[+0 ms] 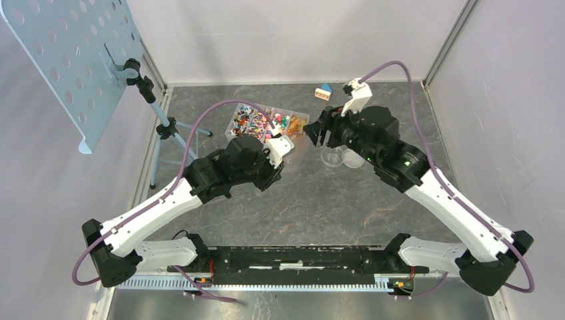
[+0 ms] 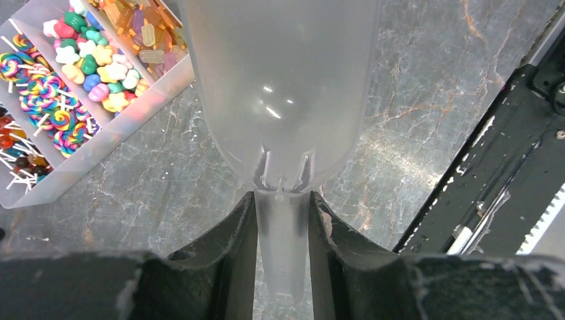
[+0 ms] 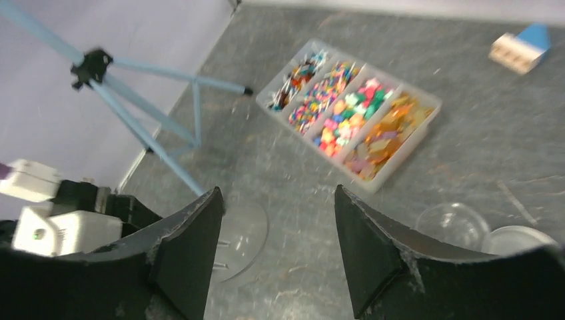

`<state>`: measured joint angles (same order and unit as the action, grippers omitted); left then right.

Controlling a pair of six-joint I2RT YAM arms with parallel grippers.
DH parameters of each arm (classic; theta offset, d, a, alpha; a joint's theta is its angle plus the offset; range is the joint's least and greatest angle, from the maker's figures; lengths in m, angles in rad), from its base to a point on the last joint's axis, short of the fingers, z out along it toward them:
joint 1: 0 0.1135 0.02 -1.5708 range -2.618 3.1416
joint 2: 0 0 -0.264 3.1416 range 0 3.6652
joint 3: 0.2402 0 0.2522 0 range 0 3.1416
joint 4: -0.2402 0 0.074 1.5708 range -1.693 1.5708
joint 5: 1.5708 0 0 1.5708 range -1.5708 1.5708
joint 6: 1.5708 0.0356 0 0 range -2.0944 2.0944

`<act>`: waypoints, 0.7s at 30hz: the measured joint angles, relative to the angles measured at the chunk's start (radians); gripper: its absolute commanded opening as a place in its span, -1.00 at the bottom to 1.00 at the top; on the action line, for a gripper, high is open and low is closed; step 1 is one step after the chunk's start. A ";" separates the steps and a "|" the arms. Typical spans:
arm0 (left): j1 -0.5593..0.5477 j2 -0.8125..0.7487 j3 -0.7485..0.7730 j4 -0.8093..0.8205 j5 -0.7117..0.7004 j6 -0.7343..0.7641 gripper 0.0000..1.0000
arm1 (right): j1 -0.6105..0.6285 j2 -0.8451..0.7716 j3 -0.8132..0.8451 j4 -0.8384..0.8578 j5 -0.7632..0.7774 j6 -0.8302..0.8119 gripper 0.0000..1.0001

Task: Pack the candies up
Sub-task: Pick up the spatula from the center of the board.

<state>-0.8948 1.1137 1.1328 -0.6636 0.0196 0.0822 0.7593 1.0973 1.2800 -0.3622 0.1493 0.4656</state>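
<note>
1. Because the candies (image 2: 86,67) are too small to pinch singly, the left hand (image 2: 283,203) is pressed tight on the handle of a clear scoop (image 2: 280,80).
2. The candies lie sorted in a divided tray (image 2: 106,143) on the bench (image 2: 413,100), just beside the scoop's bowl.
3. The right hand (image 3: 278,193) hangs spread and empty above the bench, probably moving in to take hold of the scoop's bowl; on the bench is the clear cup (image 3: 453,223), whose lid (image 3: 520,239) lies beside it.

Left arm (image 1: 166,200): extended forward and inward from its base, left gripper (image 2: 283,200) clamped on the handle of a clear scoop (image 2: 280,87). Right arm (image 1: 453,200): extended forward and inward, right gripper (image 3: 278,193) pointing left, jaws parted, nothing between them.
</note>
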 measured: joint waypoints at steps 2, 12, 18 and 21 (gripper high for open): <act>-0.010 -0.005 -0.008 0.006 -0.019 0.018 -0.59 | -0.013 0.027 -0.021 0.001 -0.078 0.010 0.29; -0.024 -0.010 -0.028 -0.013 -0.055 0.080 -0.63 | -0.037 0.092 -0.179 0.031 -0.333 0.068 -0.15; -0.024 -0.011 -0.042 -0.007 -0.069 0.111 -0.33 | -0.078 0.085 -0.244 0.117 -0.408 0.141 -0.84; -0.027 -0.018 -0.045 0.000 -0.087 0.124 0.18 | -0.110 0.081 -0.297 0.175 -0.446 0.203 -0.86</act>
<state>-0.9215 1.0962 1.0878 -0.6640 -0.0669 0.2058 0.6491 1.1786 0.9833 -0.1871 -0.2962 0.6689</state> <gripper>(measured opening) 0.388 0.105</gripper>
